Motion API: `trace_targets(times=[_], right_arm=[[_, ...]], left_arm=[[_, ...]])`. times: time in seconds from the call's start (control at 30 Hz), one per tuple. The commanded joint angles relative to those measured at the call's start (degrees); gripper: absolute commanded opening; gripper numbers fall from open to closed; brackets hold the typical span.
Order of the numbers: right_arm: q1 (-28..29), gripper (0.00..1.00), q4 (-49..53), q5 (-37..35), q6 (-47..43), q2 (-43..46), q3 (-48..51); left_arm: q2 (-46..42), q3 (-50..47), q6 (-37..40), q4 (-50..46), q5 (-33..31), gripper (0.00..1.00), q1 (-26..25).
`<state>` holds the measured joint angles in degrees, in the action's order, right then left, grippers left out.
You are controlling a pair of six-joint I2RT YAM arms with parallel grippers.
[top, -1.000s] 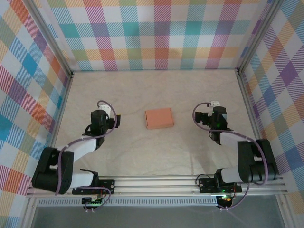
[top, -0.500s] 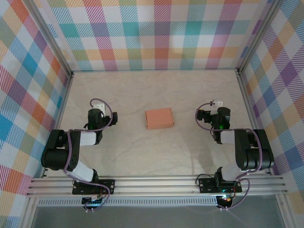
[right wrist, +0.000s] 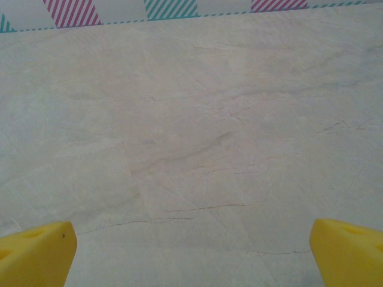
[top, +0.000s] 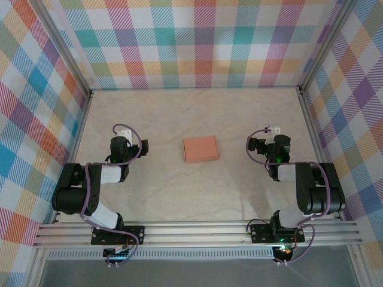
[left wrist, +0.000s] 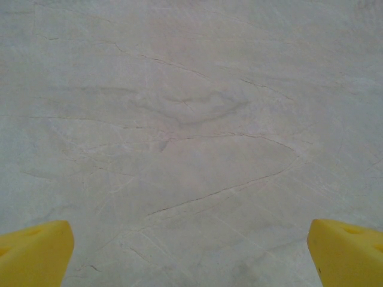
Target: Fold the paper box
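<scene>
Top external view: the salmon-orange rectangular card box (top: 201,149) is seen at frame centre, apparently closed up. Left tool (left wrist: 191,254) and right tool (right wrist: 191,254) are spread wide, empty; contact should be avoided.

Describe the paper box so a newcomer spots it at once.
On the pale marbled table, look midway between the left arm and right arm. The paper box lies there: a small salmon-orange rectangle, the only loose object.
</scene>
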<state>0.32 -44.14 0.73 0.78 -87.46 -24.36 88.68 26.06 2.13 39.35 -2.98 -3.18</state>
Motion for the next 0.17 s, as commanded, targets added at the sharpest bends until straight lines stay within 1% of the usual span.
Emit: trace_targets(times=[0.0,0.13], right_arm=[[-0.2,1.00,-2.6,1.1,-0.2,-0.5,0.4],[-0.2,1.00,-2.7,1.1,-0.2,-0.4,0.4]], left_arm=[[-0.1,0.5,-0.7,1.7,0.8,1.00,0.5],[-0.1,0.4,-0.7,1.9,0.9,1.00,0.5]])
